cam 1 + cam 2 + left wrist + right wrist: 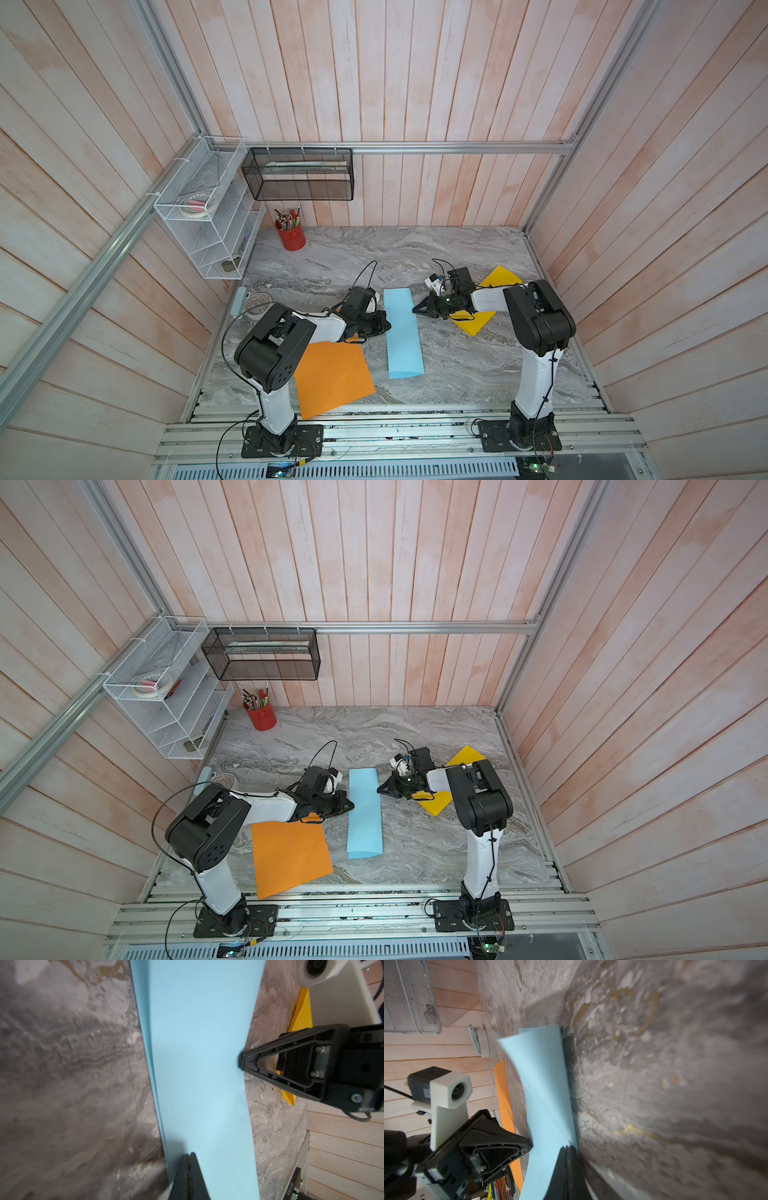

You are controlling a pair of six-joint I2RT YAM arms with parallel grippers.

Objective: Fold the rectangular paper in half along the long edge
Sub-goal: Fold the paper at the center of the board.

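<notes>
The light blue paper [401, 332] [365, 812] lies doubled over lengthwise as a narrow strip in the middle of the marble table. Its upper layer still bulges at the ends [529, 1053]. My left gripper [388, 326] [189, 1155] is shut, and its tip rests on top of the strip [199, 1064] just inside the long edge where two layers show. My right gripper [414, 309] [566, 1147] is also shut. Its tip sits on the opposite long edge, which lies flat on the table. Each wrist view shows the other gripper across the strip. Nothing is between either pair of jaws.
An orange sheet [332, 378] lies under the left arm near the front. A yellow sheet [478, 326] lies under the right wrist. A red pencil cup [291, 237], a white wire shelf [208, 208] and a black mesh basket [299, 174] stand at the back left.
</notes>
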